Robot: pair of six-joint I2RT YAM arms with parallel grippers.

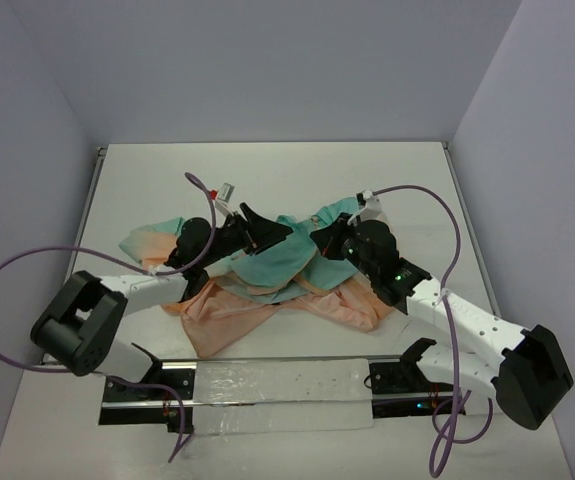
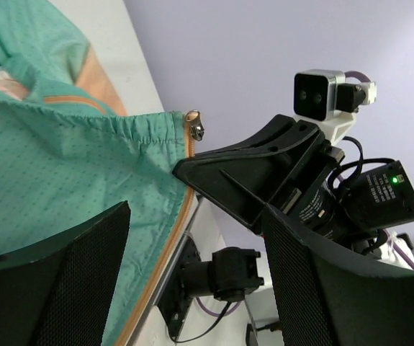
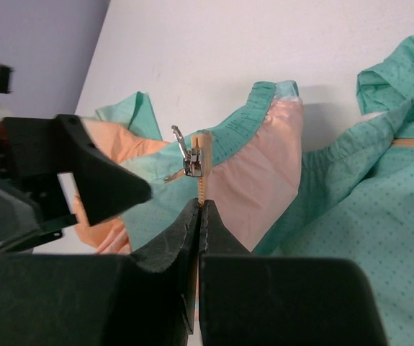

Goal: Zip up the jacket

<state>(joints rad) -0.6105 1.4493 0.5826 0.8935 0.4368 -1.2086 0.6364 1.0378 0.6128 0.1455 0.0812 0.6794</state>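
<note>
The jacket lies crumpled mid-table, peach-orange and teal-green. My right gripper is shut on the jacket's orange zipper tape, just below the metal slider; in the right wrist view the right gripper has its jaws pressed together on the tape. My left gripper stands open to the left of the slider, with nothing between its fingers. In the left wrist view the slider sits at the teal hem of the jacket, beyond the left gripper. One left finger shows beside the slider.
The arms' mounting rail runs along the near table edge. Purple cables loop on both sides. Walls close in the table on the left, back and right; bare white tabletop lies behind the jacket.
</note>
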